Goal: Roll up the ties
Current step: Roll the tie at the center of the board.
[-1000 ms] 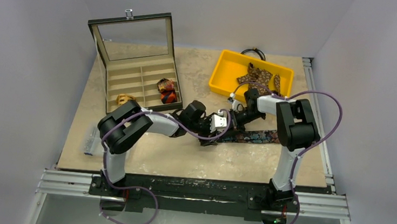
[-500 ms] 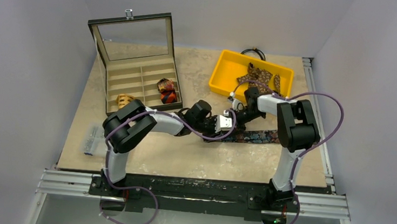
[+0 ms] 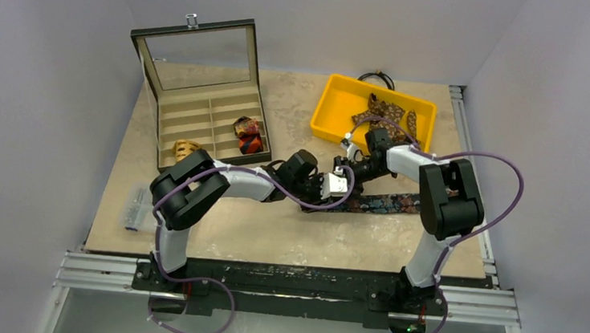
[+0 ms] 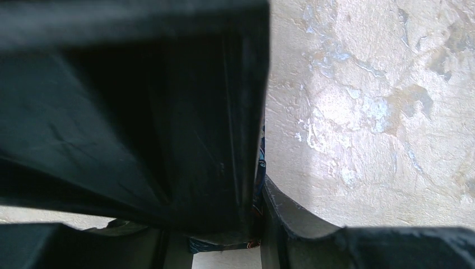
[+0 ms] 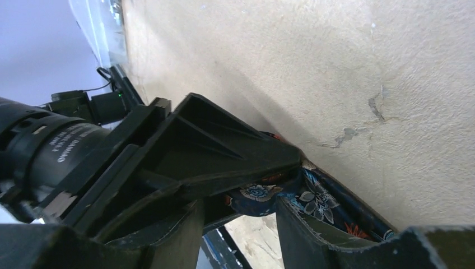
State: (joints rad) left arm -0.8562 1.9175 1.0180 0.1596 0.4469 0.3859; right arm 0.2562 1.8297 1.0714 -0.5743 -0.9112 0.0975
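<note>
Now that my left gripper (image 3: 345, 187) is right beside my right gripper (image 3: 353, 174), both sit at the end of the dark-blue flowery cloth tie (image 3: 385, 201), which lies flat on the surface, ready for rolling. I cannot tell whether the left one pinches it; the right one is still closing.

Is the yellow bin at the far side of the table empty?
No, a brown patterned tie lies crumpled inside the yellow bin in the top view.

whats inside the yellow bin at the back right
Loose brown patterned ties lie heaped in the yellow bin. The right arm covers part of the bin's near edge, so anything lying right there cannot be seen.
</note>
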